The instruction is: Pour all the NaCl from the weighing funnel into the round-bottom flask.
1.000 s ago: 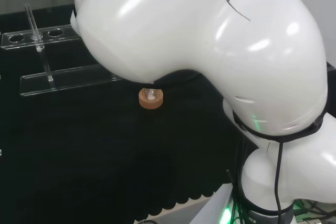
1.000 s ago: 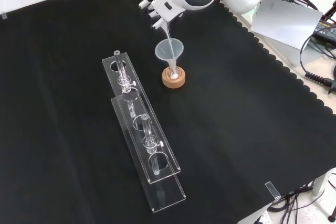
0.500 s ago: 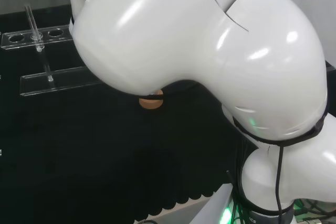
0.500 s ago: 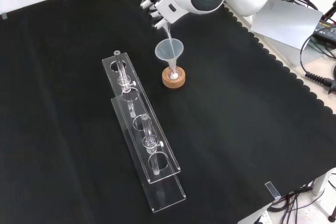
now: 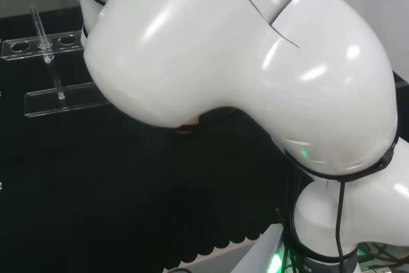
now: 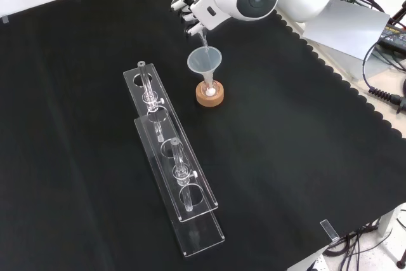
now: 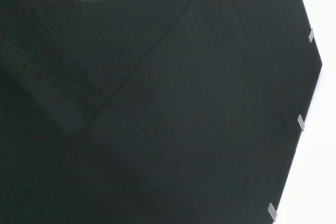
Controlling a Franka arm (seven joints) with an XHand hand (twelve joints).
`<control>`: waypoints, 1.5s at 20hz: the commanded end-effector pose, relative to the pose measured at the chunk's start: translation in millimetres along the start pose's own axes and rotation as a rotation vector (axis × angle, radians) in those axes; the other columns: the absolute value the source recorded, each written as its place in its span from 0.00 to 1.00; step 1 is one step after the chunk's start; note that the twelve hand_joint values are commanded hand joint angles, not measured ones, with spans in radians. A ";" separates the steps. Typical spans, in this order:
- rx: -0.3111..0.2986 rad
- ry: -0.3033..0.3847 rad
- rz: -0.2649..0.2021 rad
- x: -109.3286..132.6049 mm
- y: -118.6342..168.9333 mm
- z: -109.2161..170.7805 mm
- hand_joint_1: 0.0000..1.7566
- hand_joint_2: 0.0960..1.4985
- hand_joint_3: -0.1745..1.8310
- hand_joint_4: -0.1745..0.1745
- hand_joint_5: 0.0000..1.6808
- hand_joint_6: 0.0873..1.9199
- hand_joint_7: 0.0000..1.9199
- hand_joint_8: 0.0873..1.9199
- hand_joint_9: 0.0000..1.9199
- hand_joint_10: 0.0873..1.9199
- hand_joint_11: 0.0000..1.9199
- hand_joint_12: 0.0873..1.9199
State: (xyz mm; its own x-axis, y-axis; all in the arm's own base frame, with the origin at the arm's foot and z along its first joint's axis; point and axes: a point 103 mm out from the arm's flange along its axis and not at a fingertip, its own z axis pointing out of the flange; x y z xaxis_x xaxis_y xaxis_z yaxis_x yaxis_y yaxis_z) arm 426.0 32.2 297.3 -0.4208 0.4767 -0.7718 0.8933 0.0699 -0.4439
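Note:
In the front view the hand point(image 6: 195, 6) hangs above the clear funnel point(image 6: 204, 60), its fingers curled round the weighing funnel point(image 6: 203, 38). That thin clear piece tilts steeply down, with its tip at the funnel's mouth. The funnel stands in the neck of the small round-bottom flask point(image 6: 209, 89), which rests on a cork ring point(image 6: 210, 98). A little white powder shows inside the flask. In the head view the arm's white link point(image 5: 211, 49) covers the flask, and just a sliver of the cork ring point(image 5: 186, 130) peeks out below it.
A long clear rack point(image 6: 166, 150) with glass tubes stands left of the flask in the front view, and shows far left in the head view point(image 5: 61, 97). The cloth's scalloped edge point(image 6: 355, 87) runs at the right, with a grey sheet point(image 6: 349, 26) and cables beyond.
The arm's big link has swung right in the front view and dropped in the head view, now covering nearly all of the cork ring. The weighing funnel stands a little steeper and higher.

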 end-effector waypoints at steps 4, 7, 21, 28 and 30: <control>-0.007 -0.050 0.005 3.7 -0.4 -8.2 0.59 0.66 0.14 1.00 0.63 0.45 0.61 0.19 0.69 0.03 0.49 0.47; -0.005 -0.093 0.008 6.0 -0.8 -9.2 0.59 0.66 0.14 1.00 0.63 0.45 0.61 0.19 0.69 0.02 0.49 0.47; -0.004 -0.177 0.035 3.4 -0.9 -13.6 0.59 0.66 0.14 1.00 0.63 0.45 0.61 0.19 0.69 0.02 0.49 0.47; 0.001 -0.226 0.039 4.4 -0.1 -16.9 0.59 0.66 0.15 1.00 0.63 0.45 0.61 0.19 0.69 0.02 0.49 0.47; 0.004 -0.245 0.038 6.3 0.2 -17.5 0.59 0.66 0.15 1.00 0.63 0.45 0.61 0.19 0.69 0.02 0.49 0.47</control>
State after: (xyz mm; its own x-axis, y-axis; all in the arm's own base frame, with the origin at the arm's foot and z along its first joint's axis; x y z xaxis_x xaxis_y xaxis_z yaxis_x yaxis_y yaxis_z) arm 426.5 48.8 301.5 -0.4112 0.2792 -0.8677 0.9091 0.0558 -0.4129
